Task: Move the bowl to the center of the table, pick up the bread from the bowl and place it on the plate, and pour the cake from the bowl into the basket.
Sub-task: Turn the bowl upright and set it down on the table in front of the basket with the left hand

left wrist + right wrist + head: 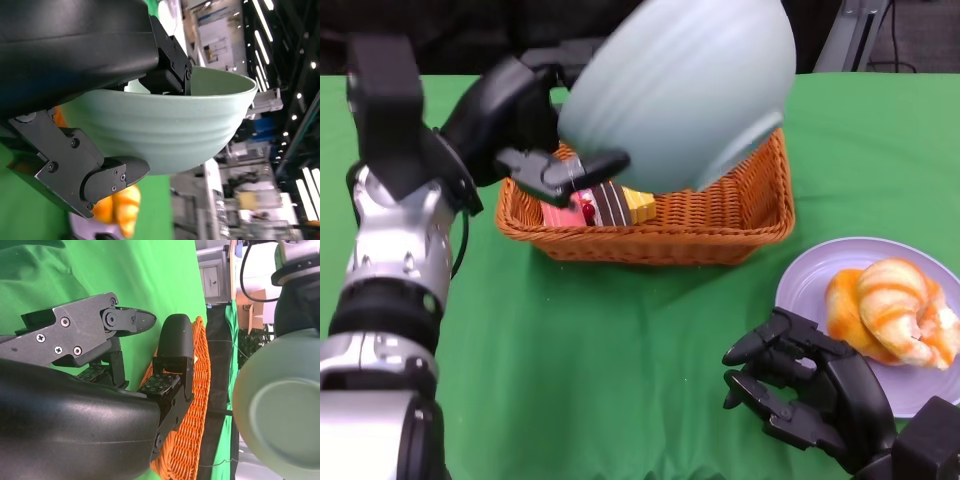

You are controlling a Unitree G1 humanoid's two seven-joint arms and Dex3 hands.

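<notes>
Two steps look done — bread on plate. Our left hand tips the bowl over the basket, cake inside; right hand rests empty, fingers apart. Next, we judge: righting the bowl.

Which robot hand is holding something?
The left hand: it grips the tipped pale green bowl over the basket. The right hand holds nothing.

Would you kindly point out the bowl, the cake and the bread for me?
bowl (690,95), head view, ribbed outer wall.
cake (610,205), head view, striped side, inside the basket.
bread (895,305), head view, glazed top, on the plate.
</notes>
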